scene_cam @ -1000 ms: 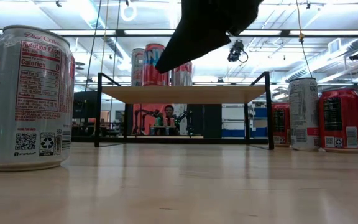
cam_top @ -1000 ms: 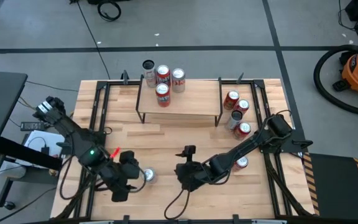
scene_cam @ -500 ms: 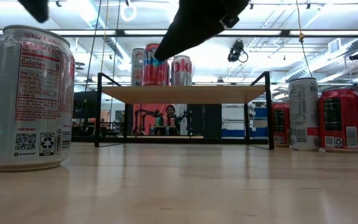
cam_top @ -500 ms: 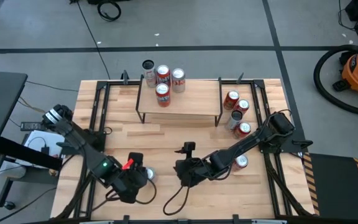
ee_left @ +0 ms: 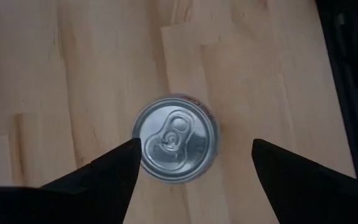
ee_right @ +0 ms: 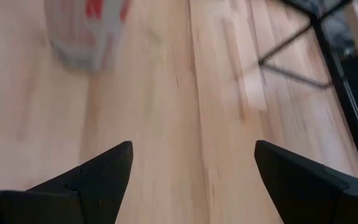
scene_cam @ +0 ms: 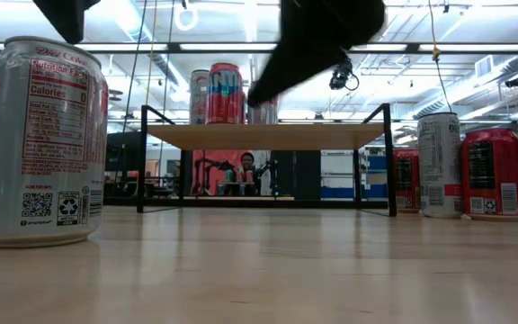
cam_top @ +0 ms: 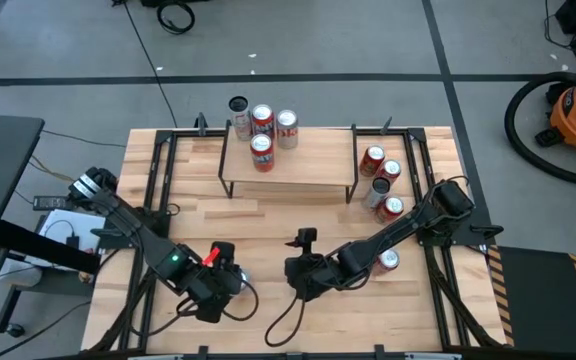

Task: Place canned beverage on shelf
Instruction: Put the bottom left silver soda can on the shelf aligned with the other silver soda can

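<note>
A silver Diet Coke can (ee_left: 176,138) stands upright on the wooden table near its front edge, large at the left of the low view (scene_cam: 39,139). My left gripper (ee_left: 194,149) is open and hangs above the can, pointing down, one finger to each side of its top; its dark tip shows over the can in the low view (scene_cam: 61,13). My right gripper (ee_right: 191,149) is open and empty above the table's front middle (cam_top: 303,270). The shelf (cam_top: 308,165) stands at the far middle with four cans (cam_top: 261,122) on its left part.
Several red and silver cans (cam_top: 383,185) stand on the table right of the shelf, and one (cam_top: 388,260) stands beside my right arm. A black frame rail (cam_top: 158,170) runs along the table's sides. Bare wood lies between the shelf and the grippers.
My left gripper has moved toward the table's right edge until it is over the silver can, which now shows only partly in the high view. The can has not moved. My right gripper has shifted slightly toward the table's right.
</note>
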`<action>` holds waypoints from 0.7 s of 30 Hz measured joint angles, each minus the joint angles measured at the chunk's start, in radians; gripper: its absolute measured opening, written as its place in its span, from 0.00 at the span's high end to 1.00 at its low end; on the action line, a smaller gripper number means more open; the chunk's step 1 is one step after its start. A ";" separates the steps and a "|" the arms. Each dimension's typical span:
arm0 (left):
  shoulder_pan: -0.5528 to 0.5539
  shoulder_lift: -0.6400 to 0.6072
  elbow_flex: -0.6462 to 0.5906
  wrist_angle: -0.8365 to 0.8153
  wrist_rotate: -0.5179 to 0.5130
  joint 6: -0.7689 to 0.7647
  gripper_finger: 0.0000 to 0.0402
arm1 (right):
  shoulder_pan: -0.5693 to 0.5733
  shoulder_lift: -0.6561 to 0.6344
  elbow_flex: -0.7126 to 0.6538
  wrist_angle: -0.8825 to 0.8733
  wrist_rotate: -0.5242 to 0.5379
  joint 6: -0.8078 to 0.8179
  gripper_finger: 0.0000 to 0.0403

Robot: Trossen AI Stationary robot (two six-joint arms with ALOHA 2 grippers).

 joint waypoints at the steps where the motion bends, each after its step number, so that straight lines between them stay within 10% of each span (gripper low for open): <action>1: 0.006 0.001 0.000 0.000 0.001 0.006 0.21 | 0.002 -0.003 0.000 -0.027 -0.001 0.018 0.14; 21: 0.011 0.006 -0.054 -0.142 0.077 -0.069 0.21 | 0.010 -0.017 -0.017 0.014 -0.041 0.052 0.14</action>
